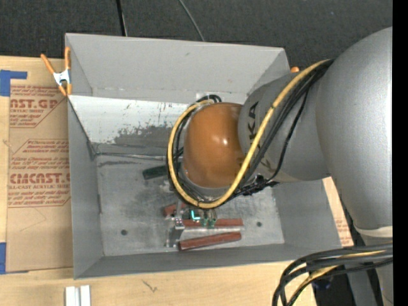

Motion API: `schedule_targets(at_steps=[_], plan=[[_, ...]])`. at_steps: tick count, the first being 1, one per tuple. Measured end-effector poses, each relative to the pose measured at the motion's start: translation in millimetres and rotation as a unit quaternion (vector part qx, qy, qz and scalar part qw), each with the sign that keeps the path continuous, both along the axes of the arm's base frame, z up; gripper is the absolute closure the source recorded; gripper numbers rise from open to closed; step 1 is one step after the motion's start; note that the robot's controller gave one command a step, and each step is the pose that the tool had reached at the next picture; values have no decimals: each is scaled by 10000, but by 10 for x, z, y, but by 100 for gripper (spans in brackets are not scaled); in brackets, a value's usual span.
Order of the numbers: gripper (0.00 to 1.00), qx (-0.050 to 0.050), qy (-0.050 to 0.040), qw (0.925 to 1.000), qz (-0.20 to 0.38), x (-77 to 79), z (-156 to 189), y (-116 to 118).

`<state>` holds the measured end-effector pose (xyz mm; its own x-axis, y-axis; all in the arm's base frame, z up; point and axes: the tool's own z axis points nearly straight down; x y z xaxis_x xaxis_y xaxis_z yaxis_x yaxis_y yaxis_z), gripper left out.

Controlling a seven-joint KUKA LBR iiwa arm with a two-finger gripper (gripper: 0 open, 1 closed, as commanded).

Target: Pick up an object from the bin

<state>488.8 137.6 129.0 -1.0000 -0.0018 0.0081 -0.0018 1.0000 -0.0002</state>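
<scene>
Long reddish-brown flat stick (210, 240) is lying on the grey metal bin (127, 215) floor by the front wall, long axis running left-right, right end angling slightly backward. Gripper (191, 220) is hanging low over its left end; whether it is open cannot be told. Shorter reddish-brown stick (228, 223) is lying just behind, roughly parallel.

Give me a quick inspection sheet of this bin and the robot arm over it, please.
Surface: grey metal bin, floor scuffed and scratched.
Job's things: reddish-brown sticks lying flat near the front wall.
Clutter: small dark piece on the floor, left of the arm.
Grippers: gripper low over the floor beside the sticks, under the orange cover; whether it grips anything cannot be told.
Cables: yellow and black cables looped round the cover.
Surroundings: dark floor beyond the far wall.
</scene>
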Motion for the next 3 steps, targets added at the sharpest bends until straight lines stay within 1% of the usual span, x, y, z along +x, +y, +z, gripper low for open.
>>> schedule_targets(at_steps=[1,2,3], plan=[[0,7,-36,10000,-7,22,34,-5],[100,18,-31,9959,906,174,-563,-505],[100,18,-31,9959,906,174,-563,-505]])
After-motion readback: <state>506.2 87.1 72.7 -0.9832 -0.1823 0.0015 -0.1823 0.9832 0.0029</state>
